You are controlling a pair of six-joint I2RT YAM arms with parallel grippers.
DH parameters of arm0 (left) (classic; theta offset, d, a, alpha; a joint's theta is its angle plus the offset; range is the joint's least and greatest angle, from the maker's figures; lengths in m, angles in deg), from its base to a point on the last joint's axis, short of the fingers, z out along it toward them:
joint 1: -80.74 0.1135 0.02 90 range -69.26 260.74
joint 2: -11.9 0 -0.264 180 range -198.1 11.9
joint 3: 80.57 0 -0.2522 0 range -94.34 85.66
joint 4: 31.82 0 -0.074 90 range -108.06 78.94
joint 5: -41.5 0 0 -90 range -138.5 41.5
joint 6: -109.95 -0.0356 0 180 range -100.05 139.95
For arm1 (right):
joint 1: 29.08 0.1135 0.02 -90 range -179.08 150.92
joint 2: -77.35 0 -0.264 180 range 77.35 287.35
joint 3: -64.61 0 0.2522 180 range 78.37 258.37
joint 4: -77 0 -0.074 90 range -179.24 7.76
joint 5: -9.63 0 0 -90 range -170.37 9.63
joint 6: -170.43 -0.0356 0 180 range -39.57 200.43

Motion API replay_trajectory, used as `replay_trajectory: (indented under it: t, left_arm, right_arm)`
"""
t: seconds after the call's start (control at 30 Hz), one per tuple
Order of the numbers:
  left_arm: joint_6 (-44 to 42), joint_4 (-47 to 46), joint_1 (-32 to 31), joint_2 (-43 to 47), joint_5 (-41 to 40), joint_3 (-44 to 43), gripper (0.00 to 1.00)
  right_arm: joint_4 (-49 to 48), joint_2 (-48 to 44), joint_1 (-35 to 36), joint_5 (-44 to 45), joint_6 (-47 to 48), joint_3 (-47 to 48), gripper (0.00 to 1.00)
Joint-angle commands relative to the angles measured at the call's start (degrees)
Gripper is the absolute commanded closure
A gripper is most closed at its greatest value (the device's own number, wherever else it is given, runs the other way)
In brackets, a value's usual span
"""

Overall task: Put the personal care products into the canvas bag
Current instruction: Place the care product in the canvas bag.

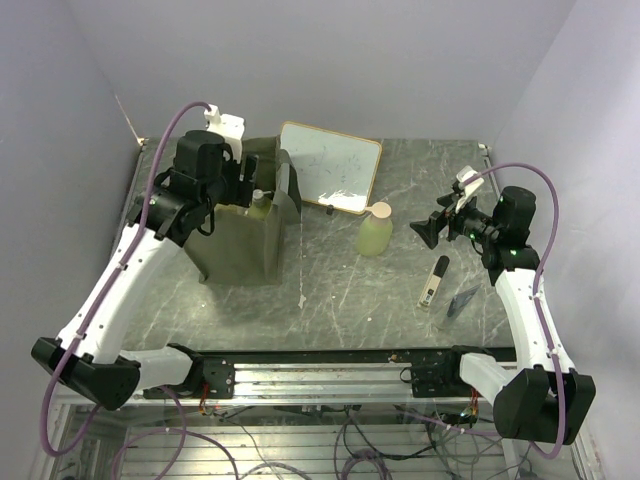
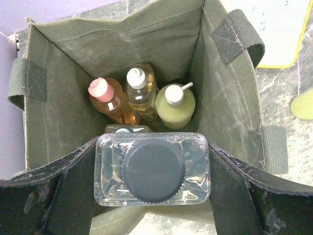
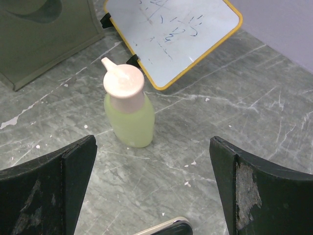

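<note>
Near desk edge: metal rail (image 1: 330, 375) is carrying both arm bases. Right pincer (image 3: 152, 156) is hovering wide open, gripping nothing, with bare grey marbled desk (image 3: 254, 112) showing between its jaws. White-and-black marker (image 1: 433, 282) is lying near it on the near side. Pale green plastic bottle with pink cap (image 3: 128, 107) is standing upright ahead of that pincer. It has free room all round and is sitting apart from olive-green boxy canvas bag (image 1: 240, 250) on the left.

Left pincer (image 2: 152, 152) is clamping clear square bottle with black cap (image 2: 152, 169) over the bag's open mouth, inside the rim line. Orange bottle with pink cap (image 2: 110, 98), amber bottle with white pump (image 2: 141, 88) and yellow-green bottle with white pump (image 2: 175, 105) are standing bunched at the bag's bottom.

Yellow-framed whiteboard (image 1: 330, 165) is sitting beyond, near the bag's far right corner. Lilac walls (image 1: 400, 60) are closing in on the far, left and right sides.
</note>
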Motion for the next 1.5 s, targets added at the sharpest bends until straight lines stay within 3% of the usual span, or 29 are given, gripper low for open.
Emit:
replay_trajectory:
  t: [0.0,0.57,1.2,1.47]
  left_arm:
    - [2.18,-12.35,0.73,-0.13,-1.79,0.09,0.93]
    - [8.92,-19.91,2.42,-3.78,-2.87,7.44,0.93]
    - [0.64,-17.80,2.49,0.91,-5.19,-1.72,0.93]
    - [-2.87,-16.70,2.92,3.72,-8.58,-0.80,0.93]
  right_arm:
    - [-0.37,-0.03,0.41,0.12,-0.07,1.34,0.01]
    - [0.09,0.23,0.78,0.20,0.43,1.34,0.00]
    - [0.27,1.18,1.09,0.03,0.45,1.52,0.00]
    - [0.38,1.07,1.23,-0.05,0.55,1.58,0.00]
